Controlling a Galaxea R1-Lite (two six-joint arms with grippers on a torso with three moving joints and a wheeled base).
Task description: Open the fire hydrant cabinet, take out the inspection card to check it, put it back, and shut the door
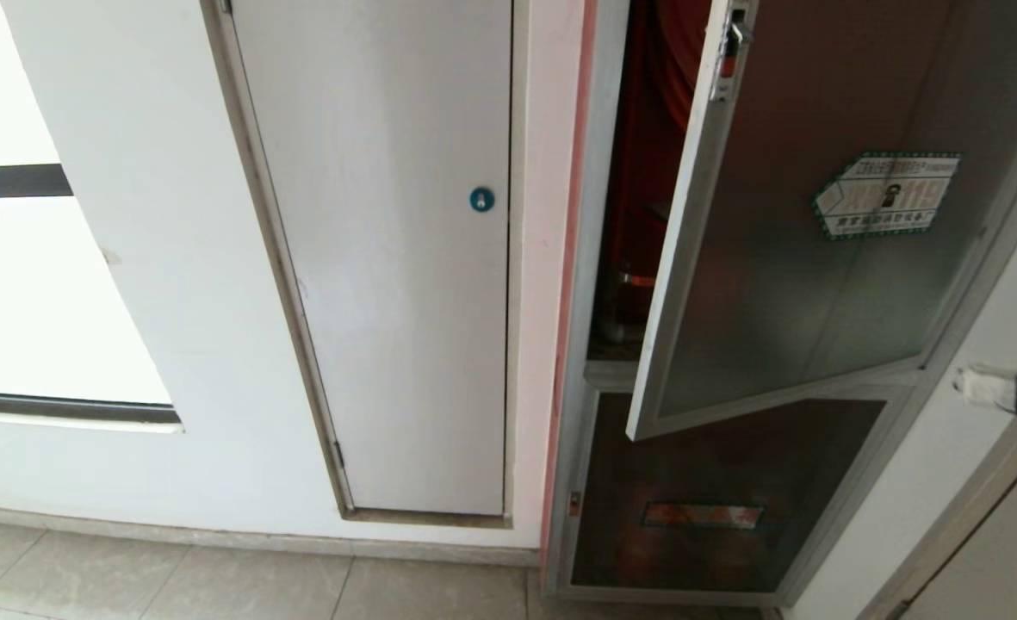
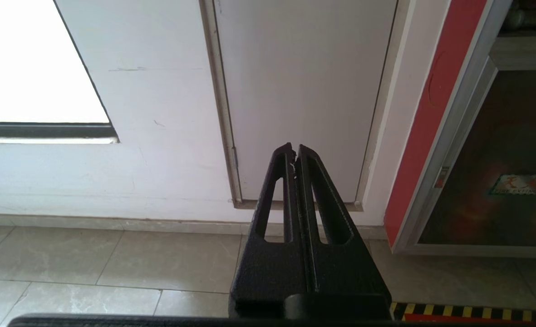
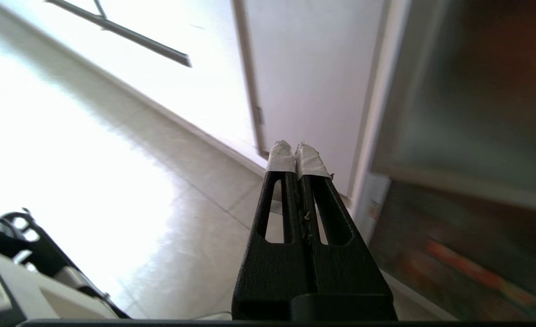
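The right gripper (image 1: 973, 385) enters the head view at the right edge, its two white-taped fingertips (image 3: 281, 156) pressed together on nothing. It hangs in the air just off the lower hinge-side corner of the door (image 1: 818, 258), a large dark tinted glass panel in a silver metal frame, apart from it. The door stands ajar, swung outward, and its free edge with the red latch (image 1: 729, 56) lies well up and across from the gripper. On the glass, above the gripper, sits a green-and-white hexagonal sticker (image 1: 889, 196) with the large figures "119" and lines of small print too fine to read.

Beyond the door's free edge the tall brushed silver fire hydrant cabinet (image 1: 598, 258) shows a narrow slice of red interior. Below the door, level with and under the gripper, is a smaller dark panel (image 1: 715, 482) bearing a reddish label (image 1: 703, 515) whose writing cannot be read. The inspection card is in none of the views.

The left gripper (image 2: 295, 152) has bare black fingers closed against each other, empty, and points at the foot of a plain white door (image 1: 405, 301) with a blue round lock (image 1: 481, 199), over beige floor tiles (image 2: 113, 259).
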